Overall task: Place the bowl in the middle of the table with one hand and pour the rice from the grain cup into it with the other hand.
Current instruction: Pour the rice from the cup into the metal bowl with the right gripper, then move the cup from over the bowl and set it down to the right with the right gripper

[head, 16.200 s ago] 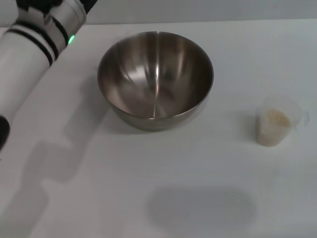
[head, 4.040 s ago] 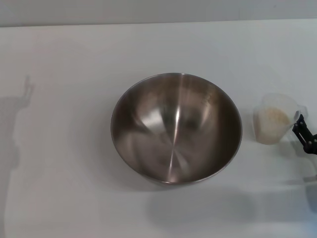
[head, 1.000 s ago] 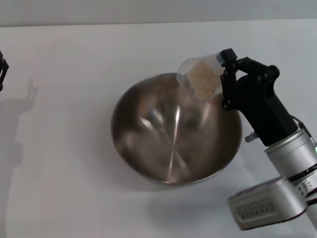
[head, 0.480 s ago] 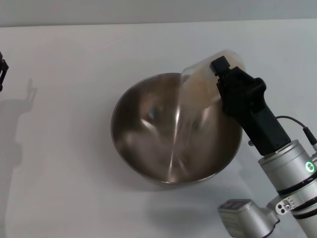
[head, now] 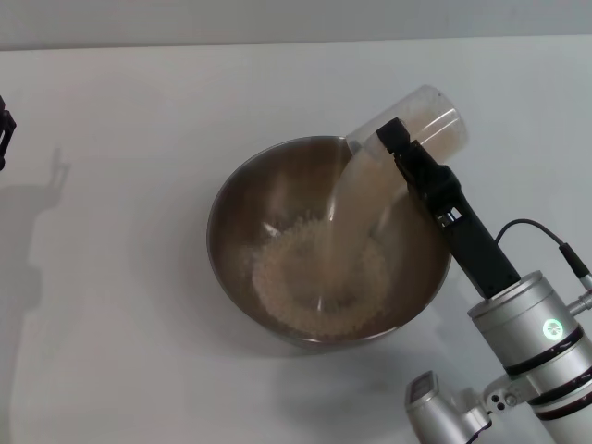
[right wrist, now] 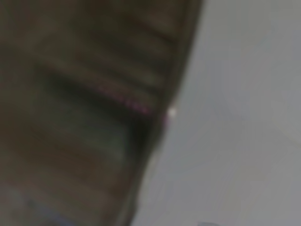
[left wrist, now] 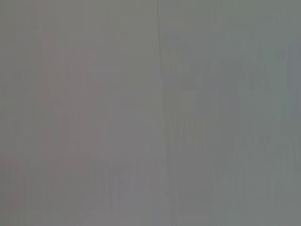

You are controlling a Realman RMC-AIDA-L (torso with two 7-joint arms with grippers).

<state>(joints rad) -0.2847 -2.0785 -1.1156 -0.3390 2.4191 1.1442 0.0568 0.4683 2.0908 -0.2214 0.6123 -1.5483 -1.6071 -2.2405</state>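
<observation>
Right pincer (head: pixel 400 148) clamped shut on the grain cup (head: pixel 407 146), one black finger (head: pixel 421 176) laid along the cup's side, arm reaching in from the near right edge of the bench (head: pixel 139 370). Cup tipped well past level, base up and away toward the far right, mouth down and toward the bowl (head: pixel 328 239). Held above the bowl's far right rim, not touching it as far as can be told. Rice (head: pixel 319 277) running from the cup's mouth in a pale stream, straight down from the pincer into the bowl. Already a cream mound spread over the bowl's bottom, below and to the left of the pincer, steel walls bare above it. Some grains seemingly left in the cup's lower part, rice still showing in the upper end too. Bowl upright on the bench, about mid-bench, directly beneath the pincer. Left pincer (head: pixel 4 134) only a dark sliver at the far left edge, well apart from bowl and cup; cannot tell how its fingers stand. Left wrist view plain grey, nothing to make out. Right wrist view blurred: dark mass beside pale surface, no detail.
</observation>
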